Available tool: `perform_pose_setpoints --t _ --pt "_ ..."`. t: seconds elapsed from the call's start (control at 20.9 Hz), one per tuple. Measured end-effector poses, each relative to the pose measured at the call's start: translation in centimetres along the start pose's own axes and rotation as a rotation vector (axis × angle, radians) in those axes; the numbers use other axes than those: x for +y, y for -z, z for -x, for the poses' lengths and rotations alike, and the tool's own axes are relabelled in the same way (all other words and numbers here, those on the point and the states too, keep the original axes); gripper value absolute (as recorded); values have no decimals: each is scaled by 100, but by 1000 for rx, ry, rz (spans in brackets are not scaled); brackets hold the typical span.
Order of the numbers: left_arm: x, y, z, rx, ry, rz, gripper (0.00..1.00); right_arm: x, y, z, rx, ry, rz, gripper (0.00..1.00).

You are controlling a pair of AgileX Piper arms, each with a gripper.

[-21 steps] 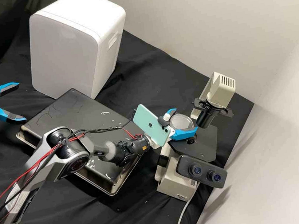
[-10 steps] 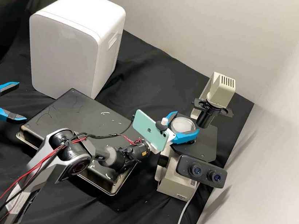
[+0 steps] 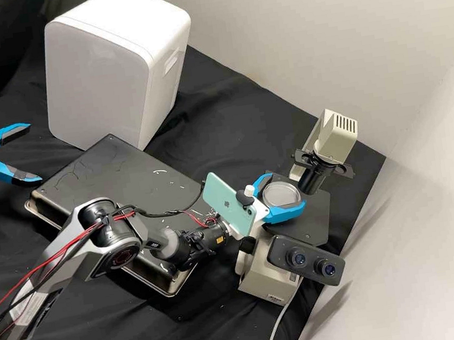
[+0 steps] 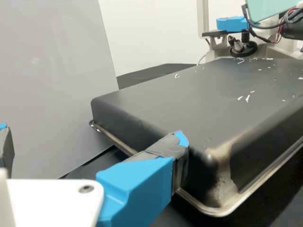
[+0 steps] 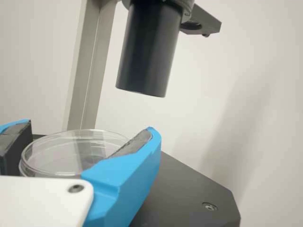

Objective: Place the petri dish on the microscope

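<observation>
The petri dish (image 3: pixel 279 192), clear, round and lying flat, sits low over the black stage (image 3: pixel 314 220) of the microscope (image 3: pixel 262 266). It lies between the two blue fingers (image 3: pixel 284 214) of the right arm's jaws, which close on its rim from opposite sides and appear to be pinching it (from the right wrist the dish fills the space between the pads, with no gap to be made out on either side). The coming move, as I judge it, turns on how the dish stands to the dark lens barrel (image 5: pixel 149 47). The barrel hangs above and somewhat beyond the dish, farther from the wrist, so the dish looks a little short of centred beneath it. Being round, the dish has no long axis to line up, only its level to keep. The right arm (image 3: pixel 103 245), with a green phone (image 3: pixel 230 203) at its wrist, is the one at the microscope. The left arm's jaws are spread wide with nothing between them, well apart from the dish, one finger (image 4: pixel 142 187) just beside a corner of the dark tray (image 3: pixel 110 174), which lies in front of a white box (image 3: pixel 112 62). The fingers cover the dish's underside, so I cannot tell whether it rests on the stage or hangs just above it, and the stage's opening cannot be made out.
</observation>
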Motion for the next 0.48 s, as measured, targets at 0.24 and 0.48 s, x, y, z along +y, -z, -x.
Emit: perform_pose_setpoints --t 0.24,0.48 --pt "0 0 0 0 -1 -1 100 -3 -13 8 -5 1 -1 100" --pt "4 -1 -4 0 -3 -1 100 -4 -18 17 -5 -5 -3 100"
